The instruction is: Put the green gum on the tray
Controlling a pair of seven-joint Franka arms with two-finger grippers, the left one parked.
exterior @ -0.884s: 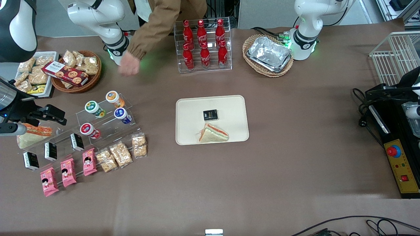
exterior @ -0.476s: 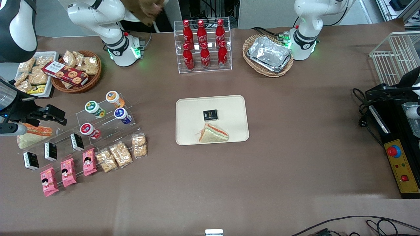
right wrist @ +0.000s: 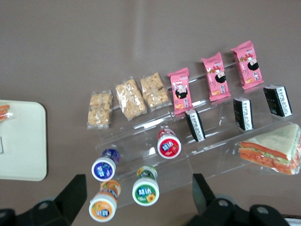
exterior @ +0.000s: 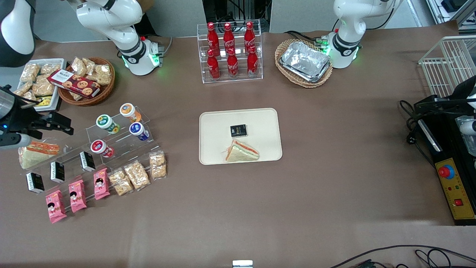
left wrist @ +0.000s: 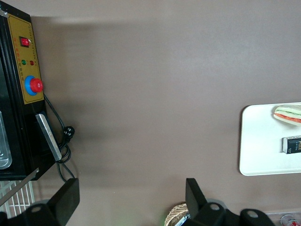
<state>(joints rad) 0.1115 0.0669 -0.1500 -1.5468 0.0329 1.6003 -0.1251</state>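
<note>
the right arm's black two-finger gripper point(exterior: 55, 123) hangs above the working arm's end of the table, jaws spread wide and holding nothing, beside a clear acrylic stepped stand point(exterior: 111, 143). four small canisters sit on the stand: the green gum point(exterior: 105, 122), green-ringed with a white top, plus one orange-ringed canister point(exterior: 127, 110), one blue point(exterior: 137, 129) and one red point(exterior: 97, 146). the cream rectangular tray point(exterior: 215, 130), well apart at mid-table, carries one wrapped triangular sandwich point(exterior: 241, 152) and one small black packet point(exterior: 238, 130).

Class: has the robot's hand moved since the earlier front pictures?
Yes. The hand has shifted slightly farther from the camera, away from the sandwich on the clear rack.
</note>
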